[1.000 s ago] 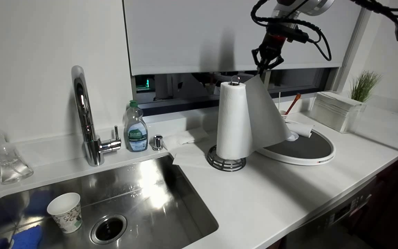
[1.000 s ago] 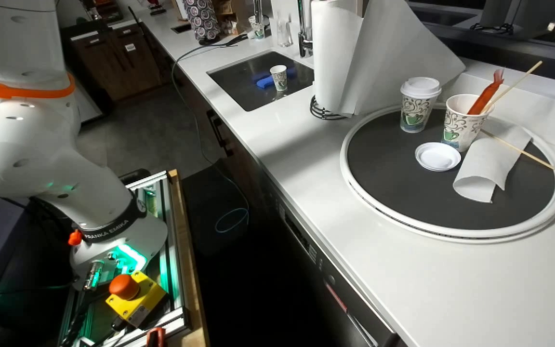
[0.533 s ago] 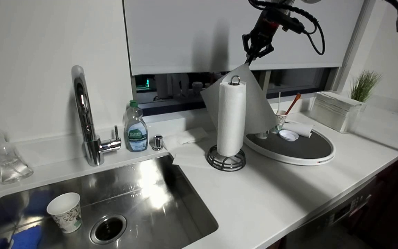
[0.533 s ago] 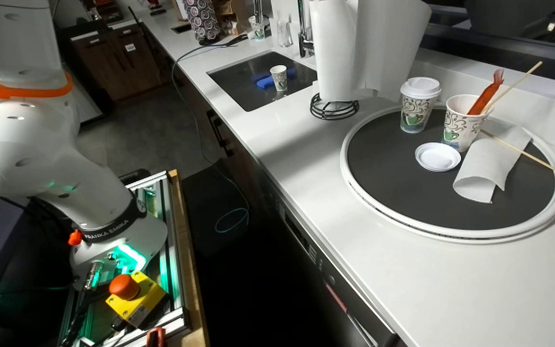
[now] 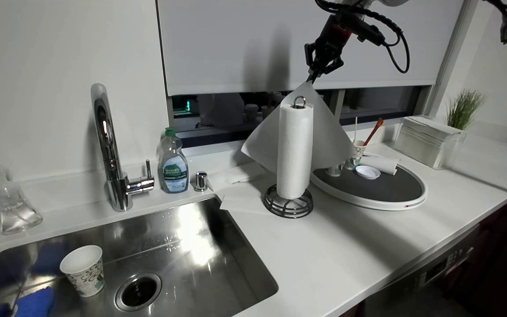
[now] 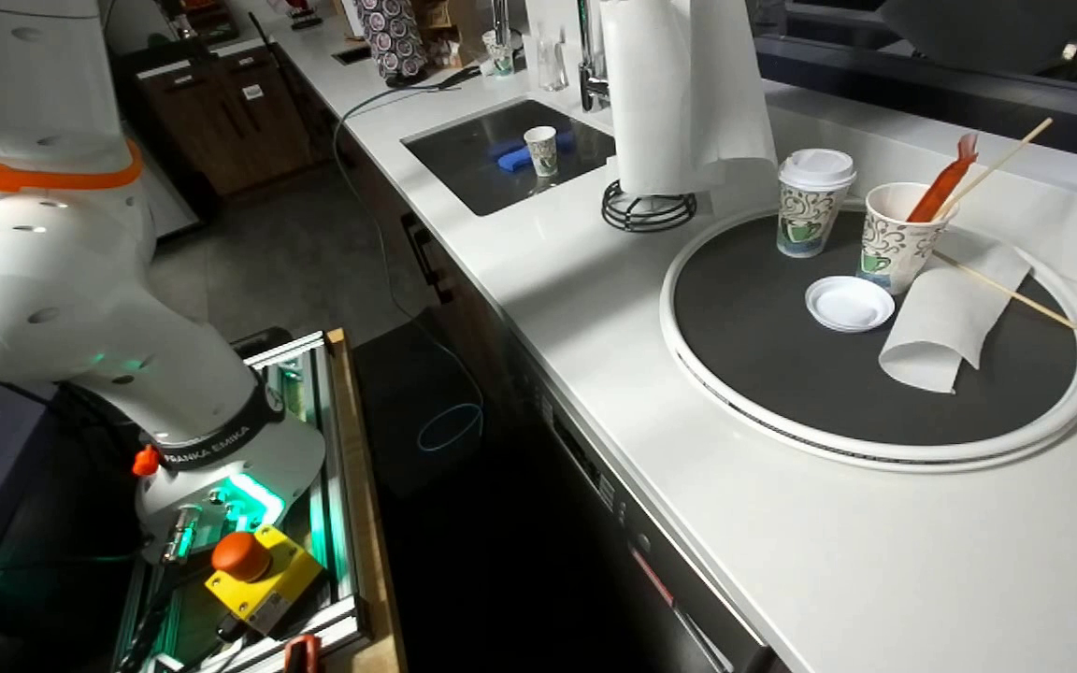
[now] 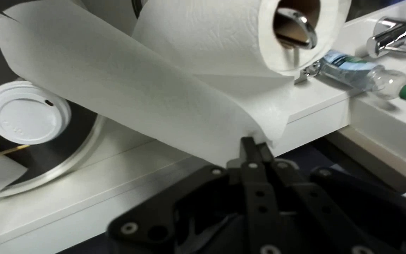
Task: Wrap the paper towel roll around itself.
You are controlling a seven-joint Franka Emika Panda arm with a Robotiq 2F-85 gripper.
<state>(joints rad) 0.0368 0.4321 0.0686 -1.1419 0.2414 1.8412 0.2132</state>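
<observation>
The white paper towel roll (image 5: pixel 295 152) stands upright on its black wire holder (image 5: pixel 288 210). It also shows in an exterior view with its top cut off (image 6: pixel 649 107) and in the wrist view (image 7: pixel 206 38). A loose sheet (image 5: pixel 327 132) hangs out behind the roll, spreading to both sides of it. My gripper (image 5: pixel 310 80) is above and behind the roll, shut on the sheet's upper corner. In the wrist view the fingertips (image 7: pixel 256 144) pinch the sheet (image 7: pixel 129 84), which stretches back toward the roll. The gripper is out of view in an exterior view where the robot base shows.
A round turntable (image 6: pixel 763 365) beside the roll bears a lidded cup (image 6: pixel 805 210), an open cup with sticks (image 6: pixel 894 243), a lid (image 6: pixel 850 304) and a curled paper piece (image 6: pixel 945 318). A soap bottle (image 5: pixel 175 169), faucet (image 5: pixel 108 149) and sink (image 5: pixel 236 259) lie on the other side.
My gripper has moved left in an exterior view, from right of the roll to behind it. The held sheet has swung from the roll's right side to behind it.
</observation>
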